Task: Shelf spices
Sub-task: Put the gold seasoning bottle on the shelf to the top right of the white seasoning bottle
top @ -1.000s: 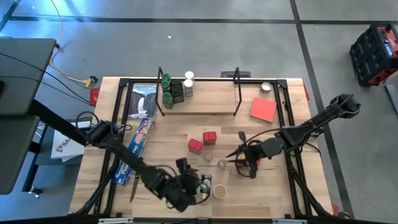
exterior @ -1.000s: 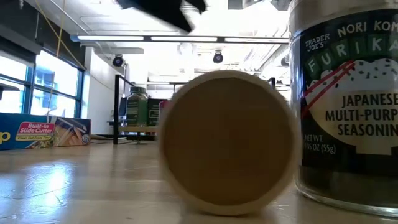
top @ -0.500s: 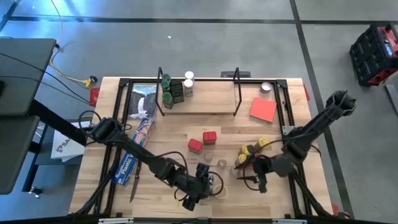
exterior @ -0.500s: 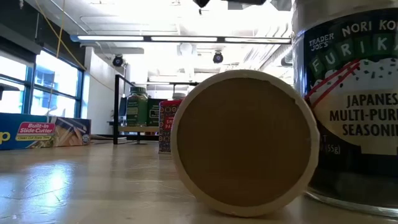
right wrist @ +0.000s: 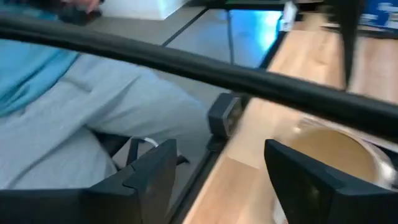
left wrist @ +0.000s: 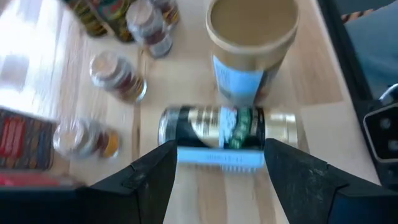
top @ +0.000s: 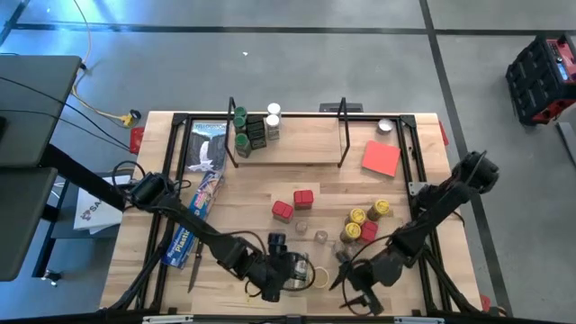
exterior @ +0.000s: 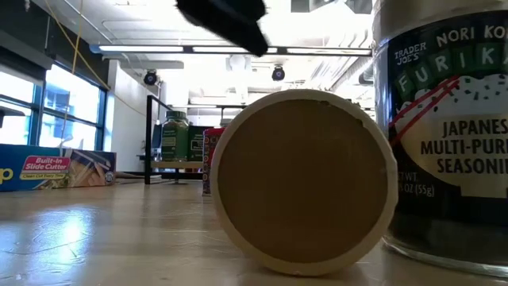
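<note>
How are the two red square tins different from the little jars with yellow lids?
The red square tins have square red tops; the yellow-lidded round jars have round yellow tops. The tins sit as a pair near the middle of the wooden table; the jars huddle in a cluster closer to the right arm's side. Both kinds are on the table, in front of the black wire shelf and not on it yet.

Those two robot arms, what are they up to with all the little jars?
They are putting spice jars on a shelf, where only a few stand so far. The left gripper hangs open over a dark jar lying on its side near the table's front edge, beside a tan-lidded jar. The right gripper is open and empty at the front edge. Yellow-lidded jars and red tins wait mid-table.
</note>
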Robot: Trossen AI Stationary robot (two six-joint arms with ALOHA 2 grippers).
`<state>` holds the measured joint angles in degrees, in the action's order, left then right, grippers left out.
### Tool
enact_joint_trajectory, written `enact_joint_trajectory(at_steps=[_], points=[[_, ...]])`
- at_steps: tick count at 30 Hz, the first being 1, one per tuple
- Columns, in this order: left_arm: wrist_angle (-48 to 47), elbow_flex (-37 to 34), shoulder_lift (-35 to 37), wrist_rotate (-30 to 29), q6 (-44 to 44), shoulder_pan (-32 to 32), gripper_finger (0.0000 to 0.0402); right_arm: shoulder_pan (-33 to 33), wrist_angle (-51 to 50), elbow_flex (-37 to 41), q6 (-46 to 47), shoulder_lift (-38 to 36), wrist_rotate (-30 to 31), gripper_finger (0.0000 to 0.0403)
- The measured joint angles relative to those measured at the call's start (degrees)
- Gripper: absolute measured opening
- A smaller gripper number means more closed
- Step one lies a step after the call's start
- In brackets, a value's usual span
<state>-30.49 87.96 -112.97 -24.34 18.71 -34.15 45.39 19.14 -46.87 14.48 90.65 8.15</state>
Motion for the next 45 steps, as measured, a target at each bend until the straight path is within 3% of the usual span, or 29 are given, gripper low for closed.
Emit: enact_joint_trajectory(at_steps=[9, 16, 25, 32, 35, 38, 45], points=[[-6.7, 0.0, 0.0, -6.9, 8.1, -3.3, 0.0239, -0.6, -20.8, -15.3, -13.1, 5.0, -1.9, 0.0275], [-9.2, 0.0, 0.1, -11.2, 13.9, -5.1, 0.0239, -1.0, -38.2, -26.0, -23.3, 6.2, 5.7, 0.0299], [-15.5, 0.0, 0.1, -19.4, 25.8, -9.5, 0.0239, -1.4, -41.2, -20.9, -14.5, 6.3, 10.4, 0.0303], [-18.5, 0.0, 0.1, -26.6, 32.2, -13.0, 0.0239, 2.7, -51.6, -20.8, 5.0, 5.7, 13.3, 0.0303], [-19.4, 0.0, 0.1, -29.1, 34.2, -13.4, 0.0239, 5.5, -47.1, -17.6, 16.7, 6.1, 20.8, 0.0303], [-19.3, 0.0, 0.1, -31.7, 35.4, -13.7, 0.0239, 8.1, -35.3, -11.3, 23.2, 6.1, 26.4, 0.0303], [-19.0, 0.0, 0.1, -32.7, 39.8, -13.8, 0.0239, 8.0, -5.3, 0.9, 26.7, 7.2, 28.6, 0.0303]])
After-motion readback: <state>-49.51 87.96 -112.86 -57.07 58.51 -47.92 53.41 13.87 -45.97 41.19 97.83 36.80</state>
